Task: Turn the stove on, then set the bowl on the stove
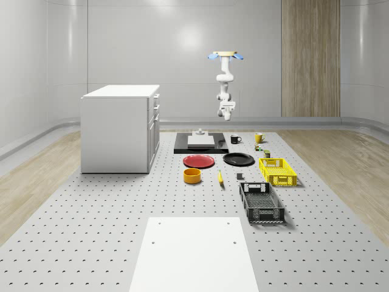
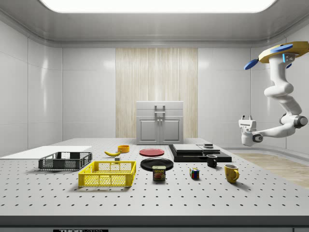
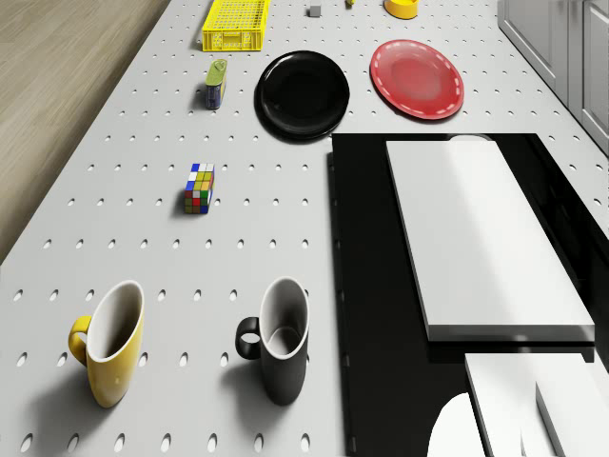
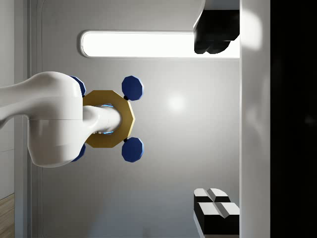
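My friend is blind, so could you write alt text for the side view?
A drone hovers high at the side view's right, its white arm bent down to a gripper above the table's edge, near the black stove, mugs, plates and crates.

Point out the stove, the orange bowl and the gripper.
stove (image 1: pixel 182 148): whole-scene view, on its black glass top at the near left corner.
orange bowl (image 1: pixel 192 176): whole-scene view, on its outer wall.
gripper (image 2: pixel 247 119): side view, between the fingers, beyond the stove's end.
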Robot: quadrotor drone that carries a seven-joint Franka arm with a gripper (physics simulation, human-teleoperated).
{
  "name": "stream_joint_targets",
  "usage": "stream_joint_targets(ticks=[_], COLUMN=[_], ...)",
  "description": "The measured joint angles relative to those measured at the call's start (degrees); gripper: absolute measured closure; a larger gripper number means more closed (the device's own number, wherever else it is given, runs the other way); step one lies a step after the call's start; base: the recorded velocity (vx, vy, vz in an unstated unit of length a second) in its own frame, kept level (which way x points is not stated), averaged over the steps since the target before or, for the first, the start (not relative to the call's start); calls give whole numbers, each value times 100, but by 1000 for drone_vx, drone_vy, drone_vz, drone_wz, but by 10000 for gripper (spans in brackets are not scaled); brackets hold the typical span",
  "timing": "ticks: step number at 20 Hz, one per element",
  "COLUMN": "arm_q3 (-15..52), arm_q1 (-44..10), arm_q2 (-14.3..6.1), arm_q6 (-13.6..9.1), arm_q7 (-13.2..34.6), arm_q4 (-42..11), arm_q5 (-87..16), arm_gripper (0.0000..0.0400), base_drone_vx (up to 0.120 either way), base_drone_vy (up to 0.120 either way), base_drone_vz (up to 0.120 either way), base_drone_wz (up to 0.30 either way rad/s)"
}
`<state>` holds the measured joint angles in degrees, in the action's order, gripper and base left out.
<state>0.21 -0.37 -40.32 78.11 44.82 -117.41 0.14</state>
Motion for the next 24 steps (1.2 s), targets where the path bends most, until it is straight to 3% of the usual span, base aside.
stream_joint_targets(ticks=[24], arm_q3=[25], arm_q1=[-19], arm_q2=[-42], arm_q6=[63], arm_q7=[-4], arm_q4=[1], arm_q5=[-19], arm_gripper=[0], base_drone_vx=[0], base_drone_vy=[-120], base_drone_vz=[0], base_drone_wz=[0])
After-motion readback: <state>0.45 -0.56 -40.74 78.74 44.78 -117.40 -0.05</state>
